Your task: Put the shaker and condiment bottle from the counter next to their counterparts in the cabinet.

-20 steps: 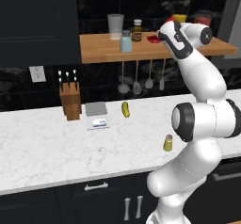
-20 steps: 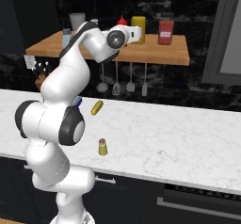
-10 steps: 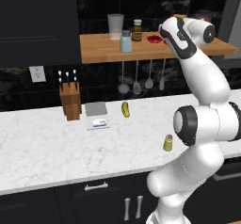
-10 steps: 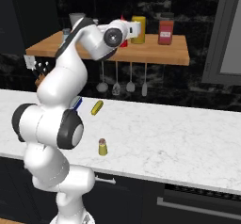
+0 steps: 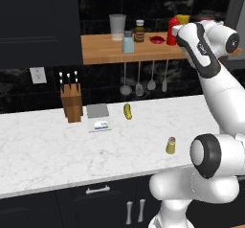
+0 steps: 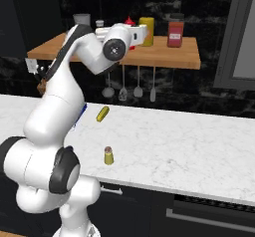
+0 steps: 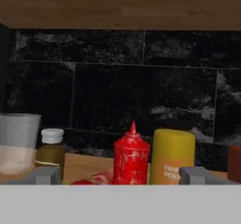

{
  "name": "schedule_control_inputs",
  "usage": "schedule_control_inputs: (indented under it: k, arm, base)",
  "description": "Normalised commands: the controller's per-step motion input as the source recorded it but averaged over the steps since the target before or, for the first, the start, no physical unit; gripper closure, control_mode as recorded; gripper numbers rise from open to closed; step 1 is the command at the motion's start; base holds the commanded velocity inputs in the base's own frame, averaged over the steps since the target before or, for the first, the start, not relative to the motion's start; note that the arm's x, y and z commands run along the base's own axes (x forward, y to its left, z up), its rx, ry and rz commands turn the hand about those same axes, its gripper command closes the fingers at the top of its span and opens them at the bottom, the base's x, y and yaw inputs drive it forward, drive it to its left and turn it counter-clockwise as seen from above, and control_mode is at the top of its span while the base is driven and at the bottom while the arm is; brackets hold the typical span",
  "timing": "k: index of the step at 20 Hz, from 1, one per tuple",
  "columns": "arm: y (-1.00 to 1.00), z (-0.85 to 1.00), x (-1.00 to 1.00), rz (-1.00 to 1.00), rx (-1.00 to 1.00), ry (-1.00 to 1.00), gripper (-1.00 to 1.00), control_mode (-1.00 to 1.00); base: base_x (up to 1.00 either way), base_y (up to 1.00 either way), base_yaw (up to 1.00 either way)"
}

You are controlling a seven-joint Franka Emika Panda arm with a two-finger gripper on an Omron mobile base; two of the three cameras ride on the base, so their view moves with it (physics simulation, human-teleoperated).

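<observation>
Ahead of the gripper (image 7: pixel 121 175), whose fingers stand apart and empty, the light-brown wooden shelf board (image 5: pixel 100 50) carries the slim red squeeze bottle (image 7: pixel 131 156) just beside a wide yellow bottle (image 7: pixel 172 156). The small olive-yellow shaker (image 5: pixel 170 145) remains far below on the white marble counter (image 5: pixel 43 150). A careless withdrawal is unlikely to topple the red bottle, since the spread fingers are already clear of it.
</observation>
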Motion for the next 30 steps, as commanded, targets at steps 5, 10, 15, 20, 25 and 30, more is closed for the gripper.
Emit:
schedule_control_inputs:
  k: [5,10,15,20,25,30]
  arm:
    - [0.09,-0.14,-1.0,0.0,0.0,0.0,-1.0,-1.0]
    - [0.0,-0.01,-1.0,0.0,0.0,0.0,-1.0,-1.0]
    - [0.0,-0.18,-0.97,0.01,0.0,0.07,-1.0,-1.0]
    - [0.0,-0.43,-0.83,0.09,-0.01,0.12,-1.0,-1.0]
    - [0.0,-0.6,-0.71,0.16,-0.08,0.11,-1.0,-1.0]
    - [-0.11,-0.73,-0.38,0.28,-0.13,0.03,-1.0,-1.0]
  base:
    - [0.0,0.0,0.0]
    - [0.0,0.0,0.0]
    - [0.0,0.0,0.0]
    - [0.0,0.0,0.0]
    - [0.0,0.0,0.0]
    - [0.0,0.0,0.0]
